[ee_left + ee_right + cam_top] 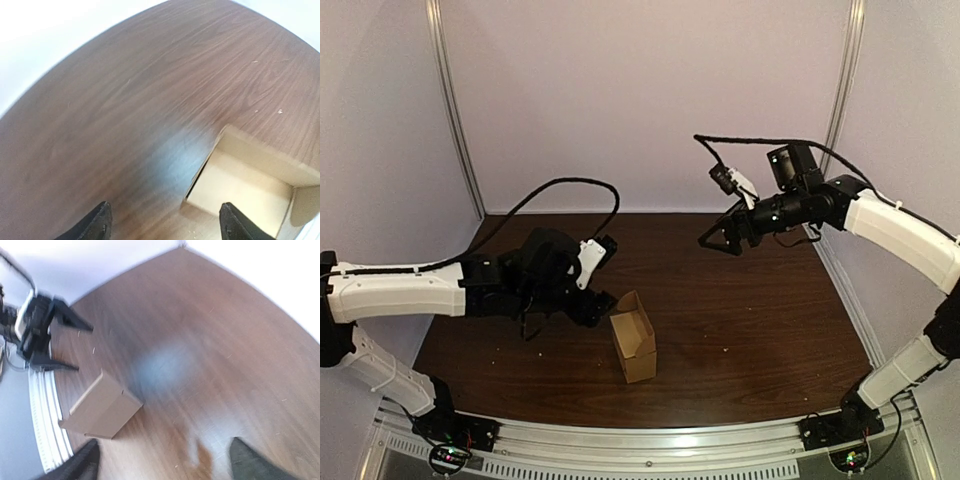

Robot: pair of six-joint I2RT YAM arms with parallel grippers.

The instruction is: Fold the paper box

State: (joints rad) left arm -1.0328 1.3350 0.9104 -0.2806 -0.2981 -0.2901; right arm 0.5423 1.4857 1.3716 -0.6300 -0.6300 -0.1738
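box (633,350) stands open on table (760,330), just beside left jaws | left jaws spread, empty; right jaws spread, empty, raised well apart | we would press the raised flap (625,303) down slowly, right jaws steadying the box

The left arm (400,290) and right arm (905,235) have white link housings and black joint modules. A black cable (565,183) runs from each wrist. The left gripper (167,225) and right gripper (168,465) have black tapered fingers. The black bases (455,435) carry red and green indicator lights.
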